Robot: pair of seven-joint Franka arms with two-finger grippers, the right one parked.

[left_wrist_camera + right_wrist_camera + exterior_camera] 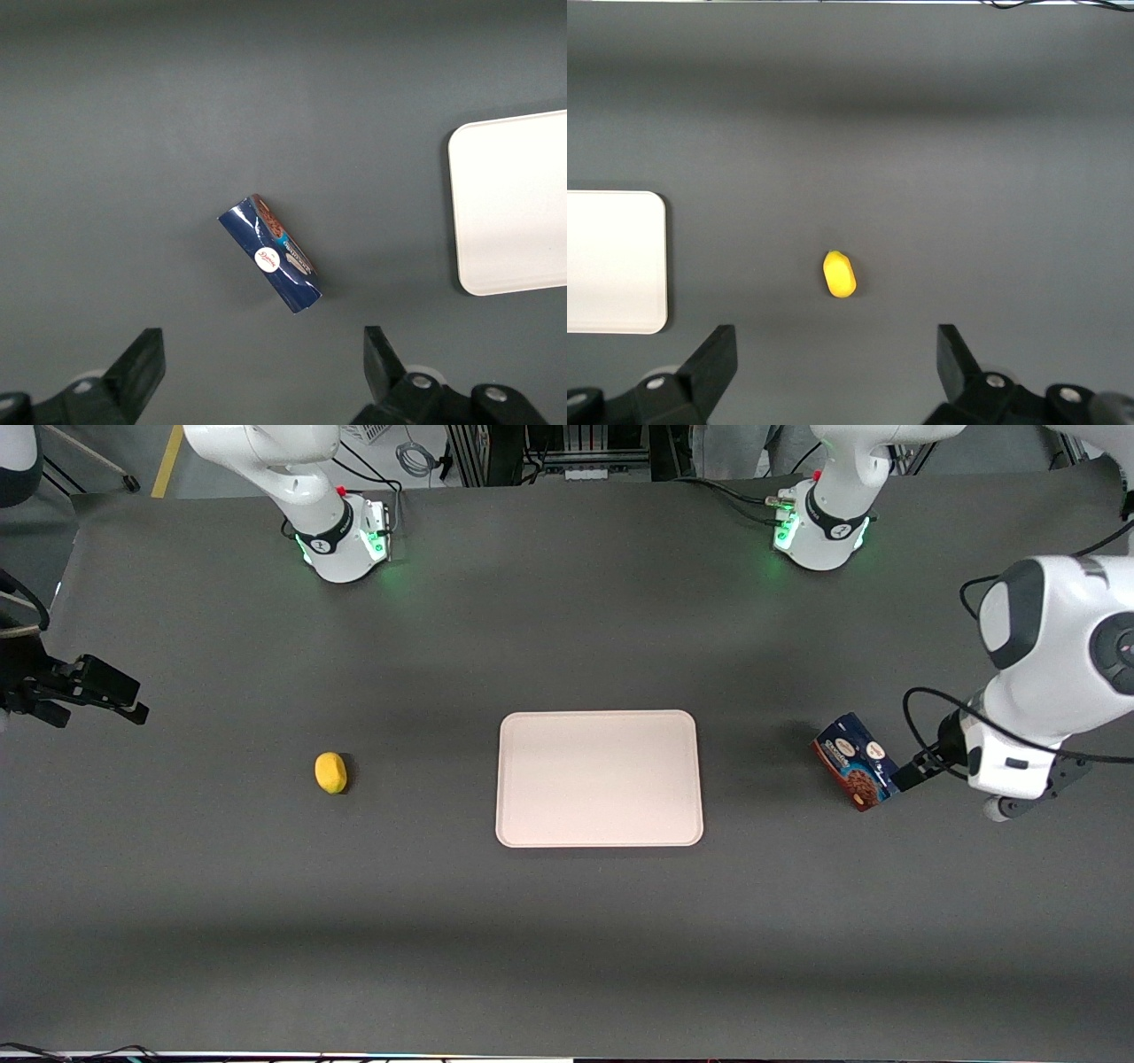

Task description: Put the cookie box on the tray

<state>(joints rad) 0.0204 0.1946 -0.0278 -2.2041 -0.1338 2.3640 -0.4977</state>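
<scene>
Cookie box [271, 254] skewed on surface; end effector [264, 367] wide open, empty: we rotate wrist to box's narrow sides, then descend.

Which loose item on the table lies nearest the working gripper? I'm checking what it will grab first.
The cookie box, dark blue, lies just beside the open gripper. The yellow lump lies toward the parked arm's end, with the tray between them.
</scene>
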